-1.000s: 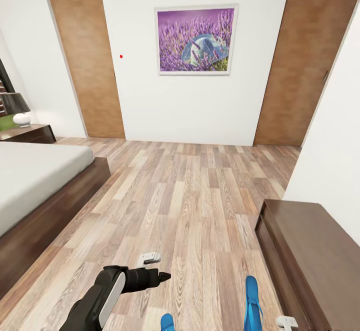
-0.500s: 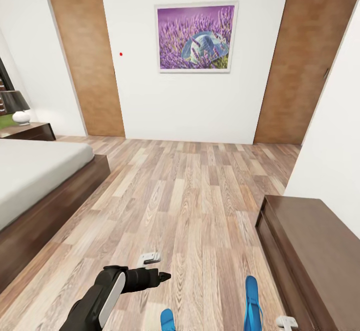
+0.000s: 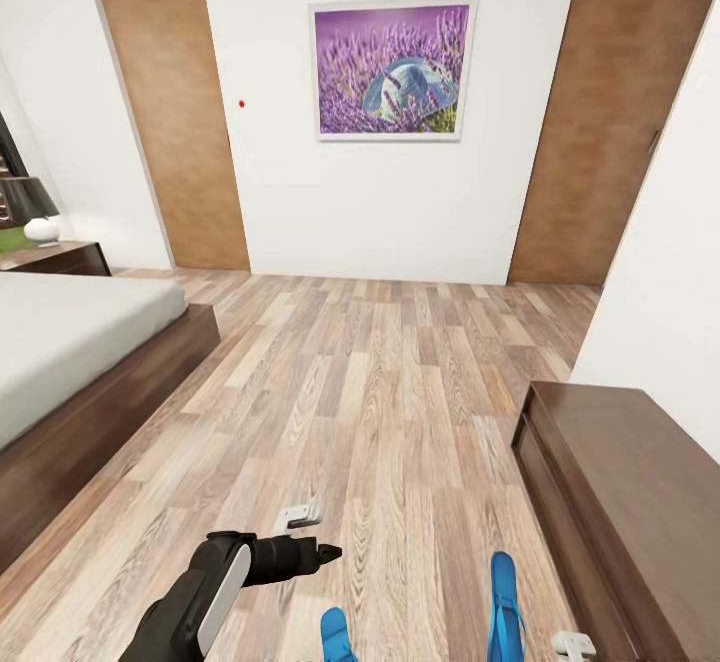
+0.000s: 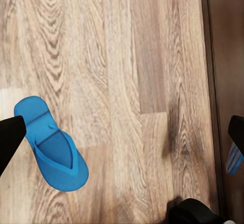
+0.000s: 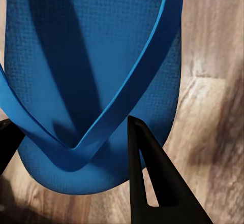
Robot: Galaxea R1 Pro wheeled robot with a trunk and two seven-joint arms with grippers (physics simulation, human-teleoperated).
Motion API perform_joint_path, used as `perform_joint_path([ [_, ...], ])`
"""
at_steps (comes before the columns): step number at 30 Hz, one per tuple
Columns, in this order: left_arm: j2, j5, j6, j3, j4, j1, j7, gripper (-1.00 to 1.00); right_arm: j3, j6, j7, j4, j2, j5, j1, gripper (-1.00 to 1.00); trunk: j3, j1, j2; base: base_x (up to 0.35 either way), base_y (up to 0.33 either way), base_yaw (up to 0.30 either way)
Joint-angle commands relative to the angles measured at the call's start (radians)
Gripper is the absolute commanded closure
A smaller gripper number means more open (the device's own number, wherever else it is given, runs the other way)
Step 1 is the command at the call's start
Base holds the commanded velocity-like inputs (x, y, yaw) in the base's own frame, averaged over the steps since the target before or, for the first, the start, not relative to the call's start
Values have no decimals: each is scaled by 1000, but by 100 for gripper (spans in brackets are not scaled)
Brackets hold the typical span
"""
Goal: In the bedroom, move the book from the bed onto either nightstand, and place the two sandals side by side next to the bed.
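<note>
Sandals first, from the head view: one sandal [image 3: 506, 607] is in the right claw near the dresser [image 3: 620, 502], the other sandal [image 3: 335, 635] at the bottom edge, well apart from the bed [image 3: 70, 362]. The left claw [image 3: 300, 517] hovers near the other sandal.

Left wrist view: the left claw gapes wide and empty, a sandal [image 4: 53, 150] below it beside one finger.

Right wrist view: the right claw [image 5: 76, 158] holds the sandal, one finger [image 5: 155, 176] beside the strap [image 5: 127, 94].
</note>
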Motion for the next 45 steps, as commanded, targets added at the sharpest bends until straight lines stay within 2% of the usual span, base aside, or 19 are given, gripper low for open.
perform_joint_path([
  [1, 0, 1, 5, 1, -1, 0, -2, -100, -1, 4, 4, 1, 0, -9, -1, 100, -4, 4, -8, 0, 0, 0],
  [7, 0, 1, 0, 1, -1, 0, -2, -100, -1, 4, 4, 1, 0, -8, -1, 100, -23, 27, -50, 0, 0, 0],
  [45, 0, 1, -11, 1, 1, 0, -2, -100, 0, 4, 4, 1, 0, -7, -1, 100, -170, 44, -59, 0, 0, 0],
])
